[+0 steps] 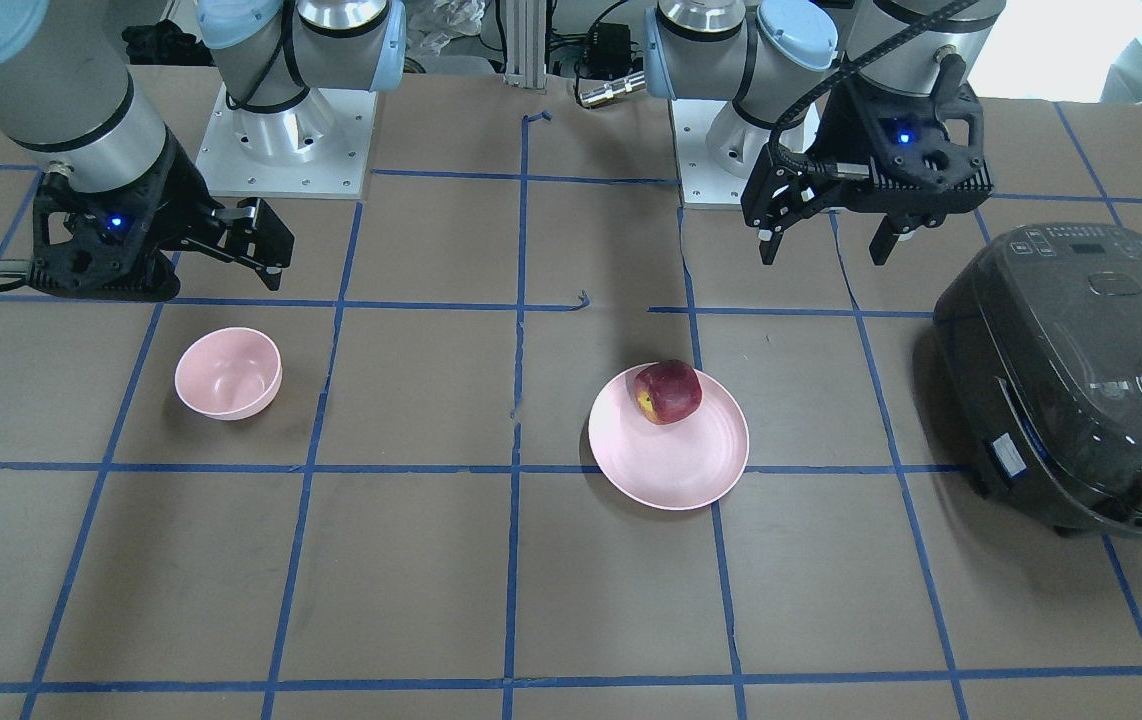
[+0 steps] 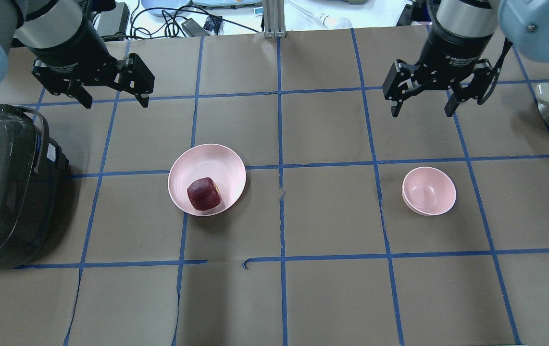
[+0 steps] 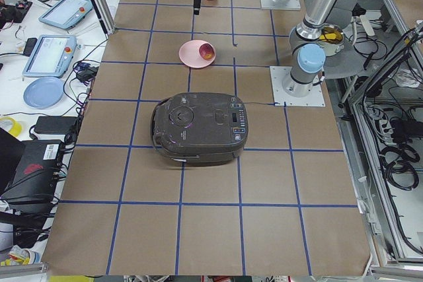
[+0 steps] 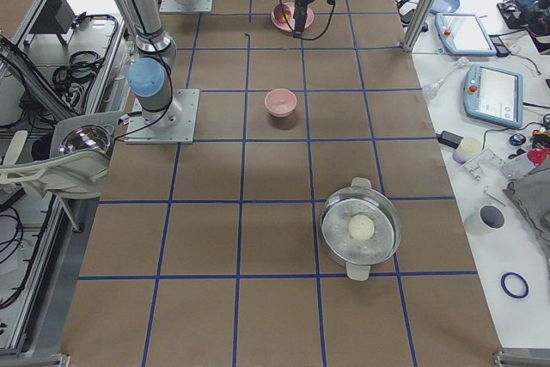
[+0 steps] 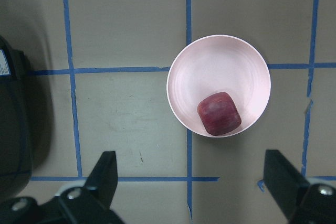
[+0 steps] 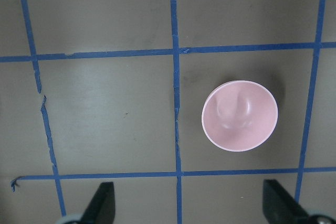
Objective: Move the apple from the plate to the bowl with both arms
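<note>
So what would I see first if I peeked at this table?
Probably the dark red apple, sitting off-centre on the pale pink plate on the robot's left half of the table, with the empty pink bowl over on the right half. The left arm hangs on the plate's side and the right arm on the bowl's side, each with its black jaws open. A big dark rice cooker sits at the table's left end.
</note>
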`<state>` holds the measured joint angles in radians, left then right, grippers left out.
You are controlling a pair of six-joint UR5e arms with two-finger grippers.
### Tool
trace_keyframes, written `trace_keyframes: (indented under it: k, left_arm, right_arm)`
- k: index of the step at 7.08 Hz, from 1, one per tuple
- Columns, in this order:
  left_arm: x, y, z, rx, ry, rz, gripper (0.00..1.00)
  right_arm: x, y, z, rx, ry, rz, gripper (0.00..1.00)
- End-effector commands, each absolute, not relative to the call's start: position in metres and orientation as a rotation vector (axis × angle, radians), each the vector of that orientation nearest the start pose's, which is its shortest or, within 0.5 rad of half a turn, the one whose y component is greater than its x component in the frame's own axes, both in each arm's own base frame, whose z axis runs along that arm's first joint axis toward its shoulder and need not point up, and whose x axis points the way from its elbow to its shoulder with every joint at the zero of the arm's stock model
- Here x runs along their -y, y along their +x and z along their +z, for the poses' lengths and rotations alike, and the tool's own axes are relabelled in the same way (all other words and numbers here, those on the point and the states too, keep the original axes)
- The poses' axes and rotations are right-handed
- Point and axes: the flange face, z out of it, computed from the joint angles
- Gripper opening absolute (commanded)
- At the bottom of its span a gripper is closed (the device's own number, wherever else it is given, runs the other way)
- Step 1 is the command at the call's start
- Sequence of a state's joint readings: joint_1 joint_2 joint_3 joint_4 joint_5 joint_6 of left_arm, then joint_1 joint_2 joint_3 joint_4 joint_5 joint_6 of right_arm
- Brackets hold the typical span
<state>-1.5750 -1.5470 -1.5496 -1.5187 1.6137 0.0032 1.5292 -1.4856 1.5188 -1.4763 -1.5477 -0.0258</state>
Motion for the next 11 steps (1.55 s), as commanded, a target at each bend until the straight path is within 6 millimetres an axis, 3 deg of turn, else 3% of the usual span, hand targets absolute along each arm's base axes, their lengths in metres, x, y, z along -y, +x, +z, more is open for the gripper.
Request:
trace_keyframes:
  k: [1,2,3,7,11]
  left_arm:
    - [0.490,-0.132,0.515,-3.098,0.007,-0.148,0.99]
    - [0.490,-0.132,0.515,-3.098,0.007,-0.148,0.99]
    - [0.489,-0.132,0.513,-3.099,0.007,-0.143,0.99]
    - [0.491,-0.132,0.511,-3.104,-0.019,-0.146,1.00]
    - [0.490,-0.132,0.512,-3.105,-0.019,-0.146,1.00]
  right_arm:
    - [0.522,0.111,0.457,-3.101,0.003,0.198,1.00]
    - [0.521,0.115,0.446,-3.111,0.139,0.244,1.00]
    - [0.515,0.114,0.447,-3.117,0.159,0.250,1.00]
    - [0.485,0.131,0.491,-3.113,0.109,0.111,1.00]
    - [0.475,0.132,0.497,-3.114,0.047,0.110,1.00]
